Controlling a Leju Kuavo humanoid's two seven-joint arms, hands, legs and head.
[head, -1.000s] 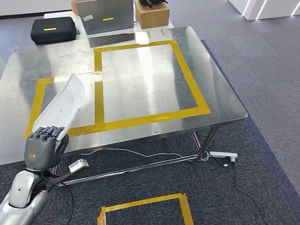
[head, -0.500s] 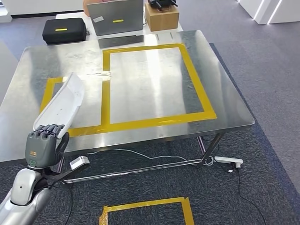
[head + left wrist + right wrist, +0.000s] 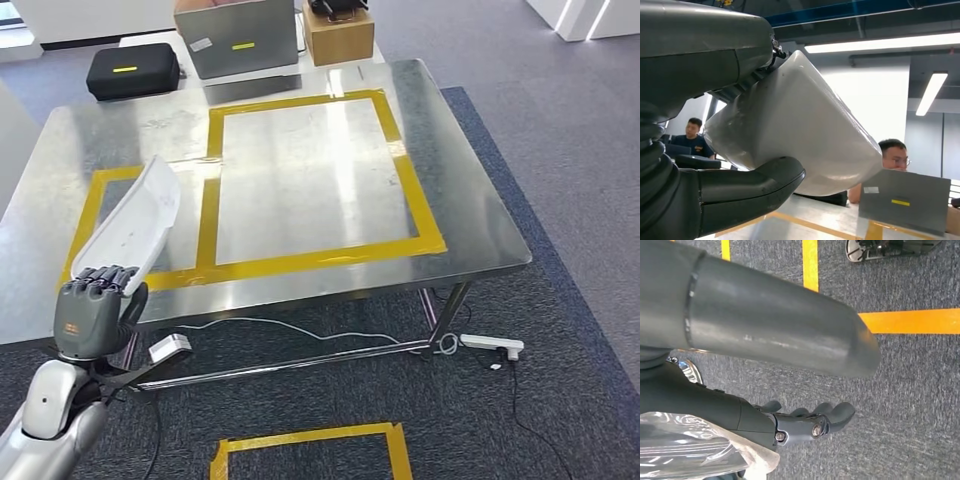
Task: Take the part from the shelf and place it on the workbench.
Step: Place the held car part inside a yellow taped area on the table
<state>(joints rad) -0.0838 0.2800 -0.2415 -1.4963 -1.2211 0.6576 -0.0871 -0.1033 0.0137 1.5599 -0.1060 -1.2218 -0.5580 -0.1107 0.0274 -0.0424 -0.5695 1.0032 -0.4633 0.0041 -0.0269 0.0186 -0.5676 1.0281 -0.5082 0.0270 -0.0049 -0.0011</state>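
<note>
My left hand (image 3: 89,318) grips the white part (image 3: 128,232) by its near end, fingers curled over the top edge, thumb (image 3: 753,192) pressing from below in the left wrist view. The part is up in the air, not yet on the workbench (image 3: 468,215); its far end hangs over the near-left edge of the steel top, above the small yellow-taped box (image 3: 89,205).

Key relation: the part's long axis runs from the hand forward and a little to the right, tilted up, so the free end leads toward the bench while the held end sits w/ the hand just short of the front edge. As I judge it, the set-down calls for a reach forward and a lowering of the far end; the large taped square (image 3: 317,180) lies further right, and I can't tell which marked area is meant.

Right hand (image 3: 810,422) hangs low over the carpet, well away from the part; fingers look loosely extended, nothing in them. Left arm is clearly the working one.

Beyond the bench: a laptop (image 3: 238,38), black case (image 3: 132,70), cardboard box (image 3: 338,32). Two seated people show past the part in the left wrist view.
</note>
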